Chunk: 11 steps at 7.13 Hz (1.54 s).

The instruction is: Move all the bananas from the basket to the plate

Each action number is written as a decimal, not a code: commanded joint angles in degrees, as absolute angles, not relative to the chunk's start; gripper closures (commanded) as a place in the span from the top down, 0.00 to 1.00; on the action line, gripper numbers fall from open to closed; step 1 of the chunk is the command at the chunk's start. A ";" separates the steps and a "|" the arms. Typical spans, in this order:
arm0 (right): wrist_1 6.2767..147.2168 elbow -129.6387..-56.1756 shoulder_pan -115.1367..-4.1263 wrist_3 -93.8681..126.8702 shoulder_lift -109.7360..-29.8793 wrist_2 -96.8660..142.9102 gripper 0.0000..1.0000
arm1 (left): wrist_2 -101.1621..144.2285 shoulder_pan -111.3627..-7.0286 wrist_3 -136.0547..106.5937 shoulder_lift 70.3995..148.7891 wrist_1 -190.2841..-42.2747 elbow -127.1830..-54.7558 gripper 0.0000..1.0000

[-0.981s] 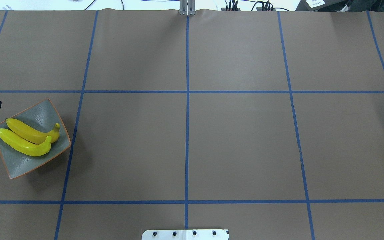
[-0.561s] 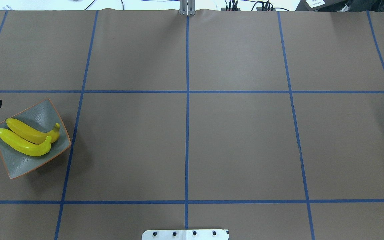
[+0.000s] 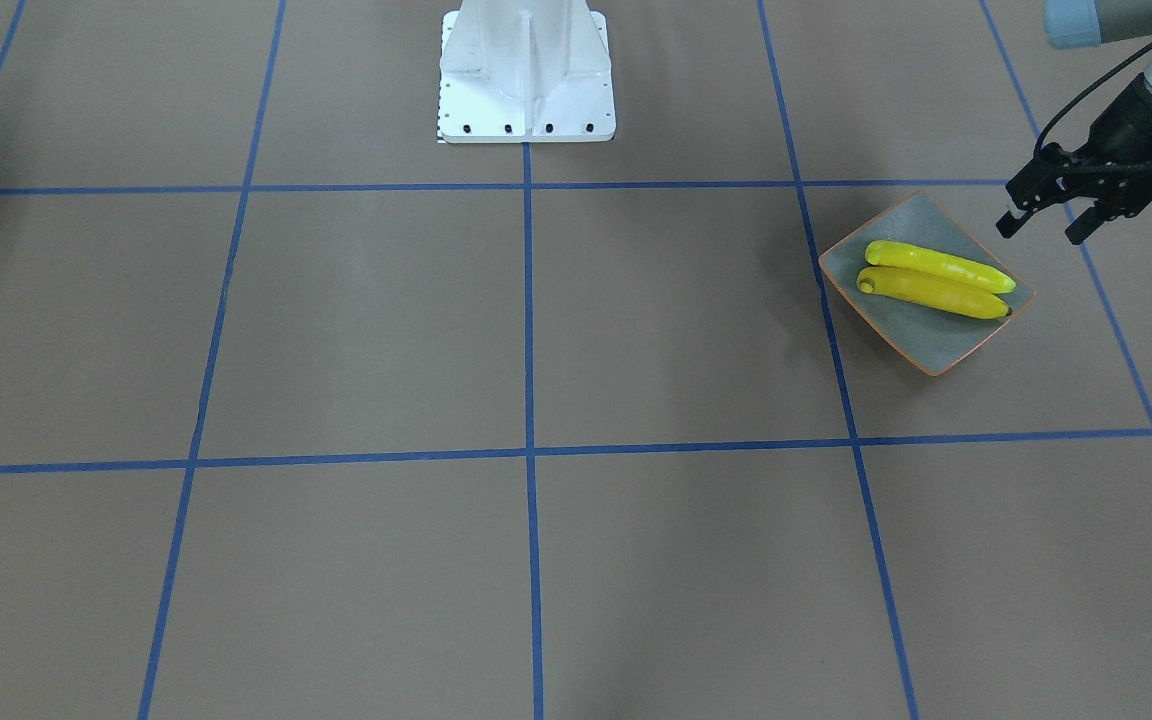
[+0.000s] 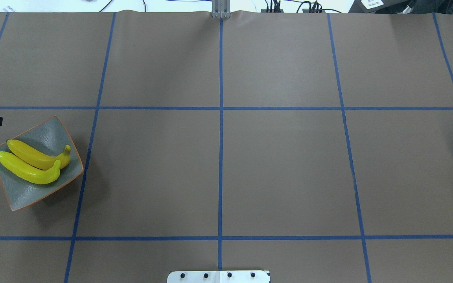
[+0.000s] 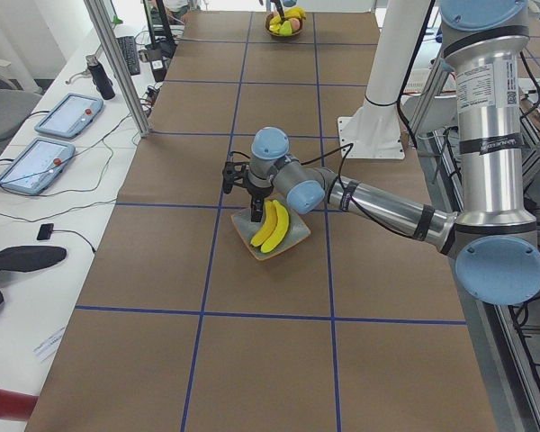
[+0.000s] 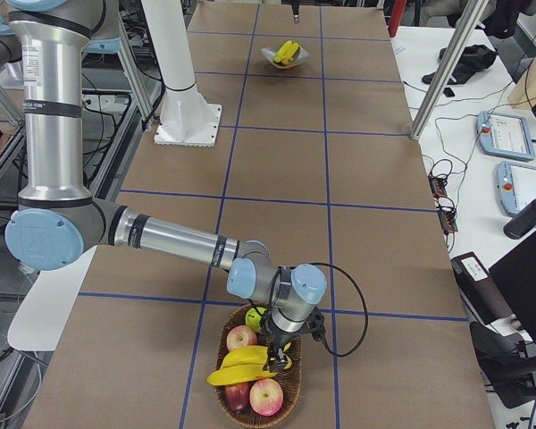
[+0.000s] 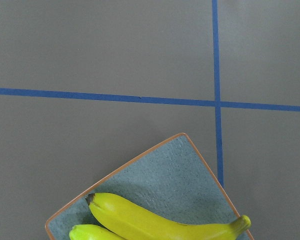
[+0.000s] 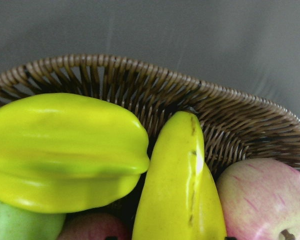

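Observation:
Two yellow bananas point(image 4: 34, 155) point(image 4: 28, 169) lie side by side on the grey-green plate point(image 4: 55, 129) with the orange rim, at the table's left. They also show in the front view point(image 3: 936, 268). My left gripper point(image 3: 1041, 222) is open and empty, hovering just beside the plate's outer corner. The left wrist view shows the plate point(image 7: 165, 172) and a banana point(image 7: 155, 222). My right gripper point(image 6: 277, 350) hangs low in the wicker basket point(image 6: 295, 380), over more bananas point(image 6: 241, 365). It is open. The right wrist view shows one banana point(image 8: 180, 190) close up.
The basket point(image 8: 140, 80) also holds a green-yellow star fruit point(image 8: 65, 150) and red apples point(image 8: 265, 200) around the bananas. It stands at the table's far right end, outside the overhead view. The robot's white base point(image 3: 526, 70) stands at mid-table edge. Blue tape lines grid the brown surface.
The left gripper's tip at the overhead view's left edge has crept slightly toward the far side. The plate and its two bananas have not moved.

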<state>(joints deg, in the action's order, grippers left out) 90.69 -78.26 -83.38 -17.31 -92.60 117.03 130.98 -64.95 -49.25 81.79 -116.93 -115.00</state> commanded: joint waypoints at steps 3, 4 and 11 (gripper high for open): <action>90.62 -78.31 -82.71 -16.44 -92.81 116.45 0.70 | 131.04 -64.95 -50.80 81.65 -118.48 -114.96 1.00; 90.62 -78.31 -82.44 -16.44 -92.81 116.63 0.70 | 131.04 -64.95 -50.80 81.56 -118.48 -114.96 1.00; 91.40 -79.98 -82.35 -18.01 -92.03 117.24 0.00 | 131.04 -64.95 -51.15 81.21 -118.56 -115.14 1.00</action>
